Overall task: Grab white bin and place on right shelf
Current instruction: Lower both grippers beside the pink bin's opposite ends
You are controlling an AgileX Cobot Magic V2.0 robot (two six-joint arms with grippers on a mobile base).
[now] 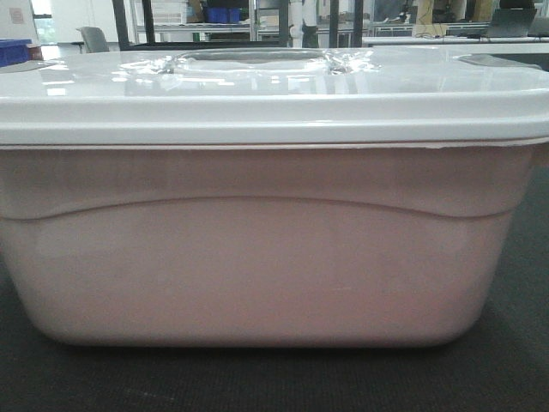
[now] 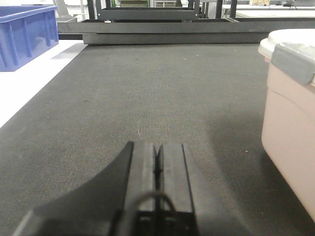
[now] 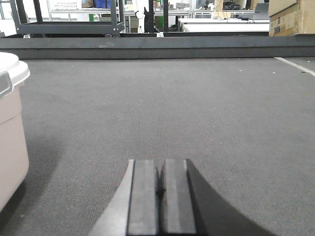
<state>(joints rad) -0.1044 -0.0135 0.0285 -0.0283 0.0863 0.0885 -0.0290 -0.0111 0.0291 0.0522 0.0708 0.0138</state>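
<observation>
The white bin (image 1: 257, 257) fills the front view: a pinkish off-white tote with a curved side line and a glossy light-grey lid (image 1: 274, 94). It stands on dark grey carpet. Its left end shows at the right edge of the left wrist view as white bin (image 2: 290, 113), and its right end at the left edge of the right wrist view as white bin (image 3: 11, 128). My left gripper (image 2: 158, 147) is shut and holds nothing, low over the carpet left of the bin. My right gripper (image 3: 160, 164) is shut and holds nothing, right of the bin. The right shelf is out of view.
A blue plastic bin (image 2: 24, 34) sits on a white surface at far left. A low dark rail (image 3: 157, 46) crosses the back of the carpet. Black-framed racks (image 3: 66, 19), tables and cardboard boxes (image 3: 291, 17) stand beyond it.
</observation>
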